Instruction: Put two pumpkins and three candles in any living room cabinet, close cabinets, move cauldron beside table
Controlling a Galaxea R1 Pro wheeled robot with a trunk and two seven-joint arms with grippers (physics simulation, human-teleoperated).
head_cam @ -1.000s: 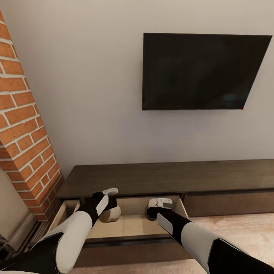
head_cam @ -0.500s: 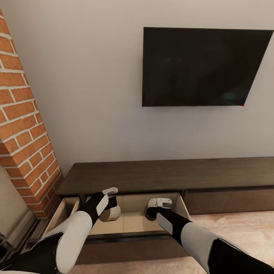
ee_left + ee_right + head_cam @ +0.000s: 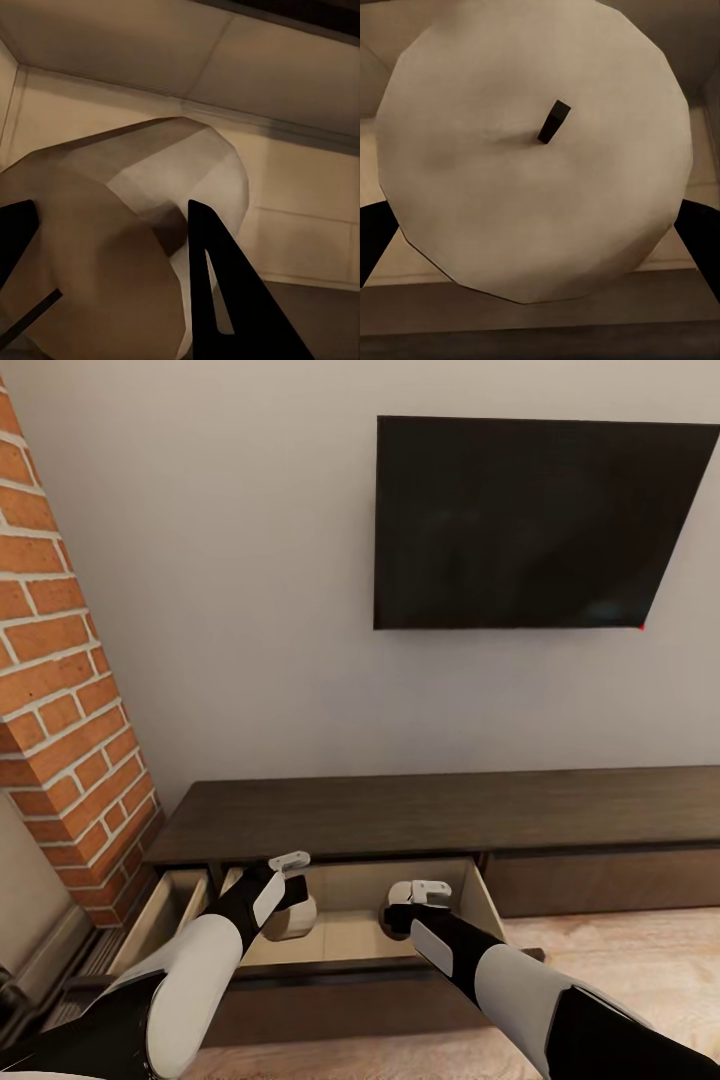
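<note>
The cabinet (image 3: 440, 815) stood against the wall beneath a dark wall-mounted screen (image 3: 540, 525), with a brick column (image 3: 60, 690) at its left end. One wide drawer (image 3: 345, 945) was pulled out, exposing its pale beige interior; a second, narrower drawer (image 3: 165, 915) to its left was also open.

Both arms reached into the wide drawer. The left gripper (image 3: 290, 895) had its fingers (image 3: 217, 300) clenched on a candle (image 3: 293, 920), which sat low in the left part of the drawer. In the left wrist view, this candle (image 3: 112, 247) lay tilted between the two dark fingers, its wick end toward the camera.

The right gripper (image 3: 405, 905) held a second candle (image 3: 402, 895) in the right part of the drawer, near its side wall. In the right wrist view, that candle (image 3: 532, 150) showed its round top face and black wick, with a finger (image 3: 701, 240) against each side.

The two candles were well apart from each other.
</note>
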